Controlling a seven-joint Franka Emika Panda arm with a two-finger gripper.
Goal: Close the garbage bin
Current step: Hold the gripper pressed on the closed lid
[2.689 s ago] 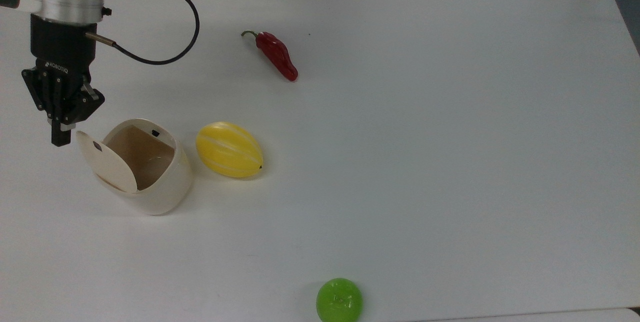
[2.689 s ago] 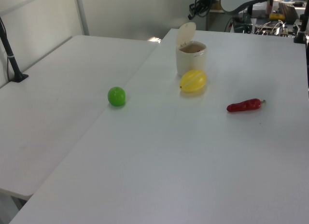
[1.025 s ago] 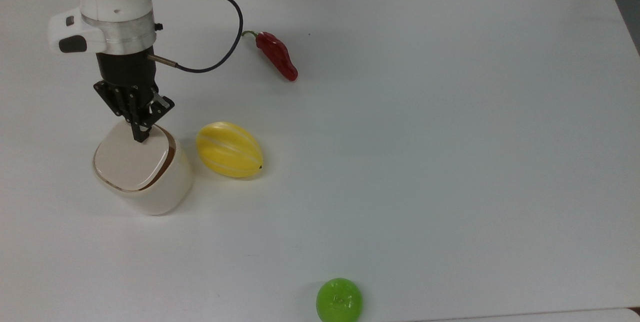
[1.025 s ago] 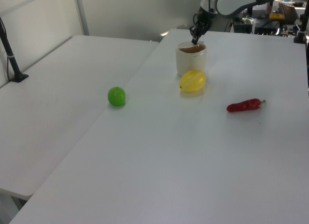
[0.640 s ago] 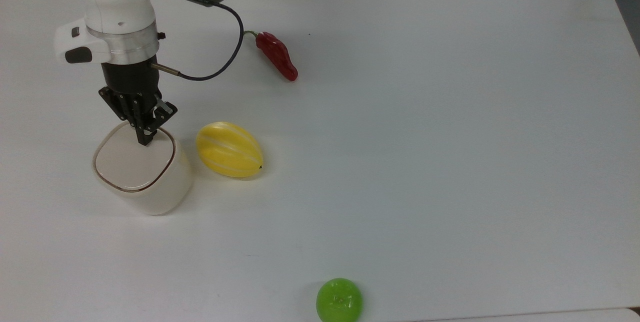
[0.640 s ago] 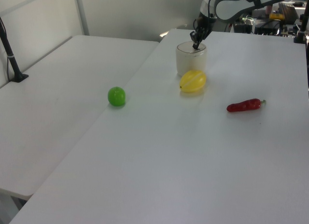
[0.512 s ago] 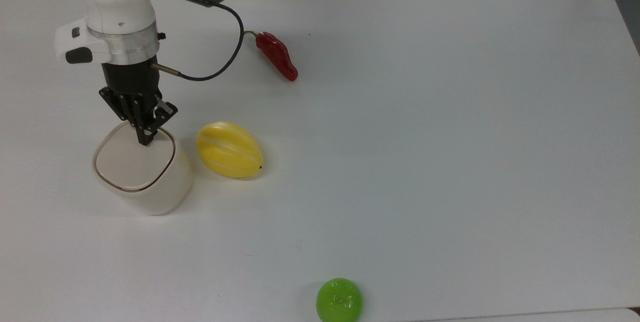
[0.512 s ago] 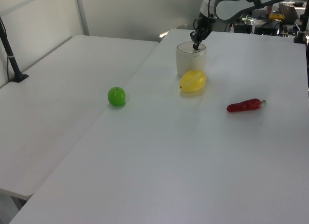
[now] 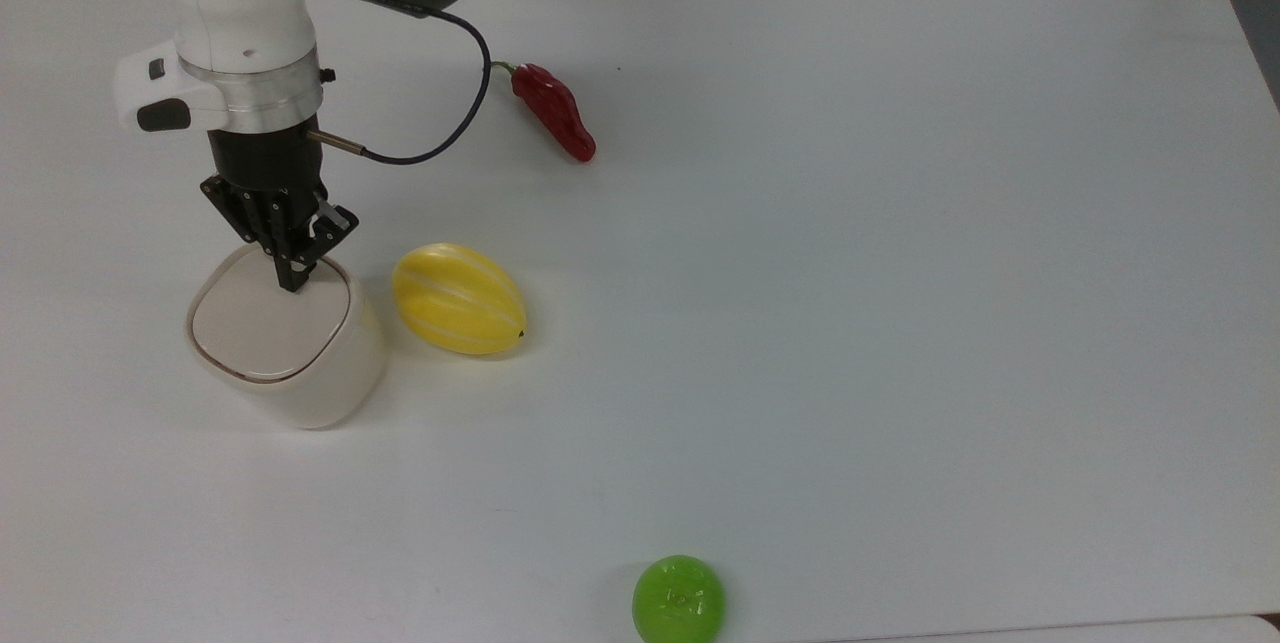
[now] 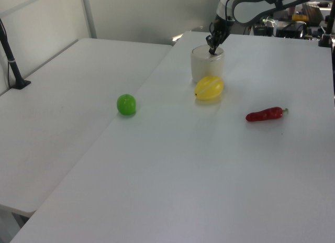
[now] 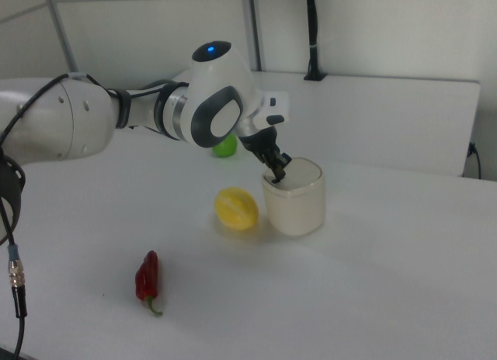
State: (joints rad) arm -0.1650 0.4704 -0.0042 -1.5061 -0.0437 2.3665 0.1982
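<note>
With the clenched claw (image 9: 292, 281) pressing its tip on the flat-lying lid (image 9: 265, 325) of the garbage bin (image 9: 330, 383), closing looks complete; lifting clear probably comes next.

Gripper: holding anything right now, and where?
Nothing held. The gripper is shut, its tip pressing down on the flat lid of the garbage bin, near the lid's edge toward the top view's top.

White tables (image 10: 63, 122), pale wall (image 10: 146, 15)

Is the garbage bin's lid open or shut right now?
Shut. The garbage bin has its lid lying flat in the rim, nothing of the inside showing, with the gripper tip at its edge.
</note>
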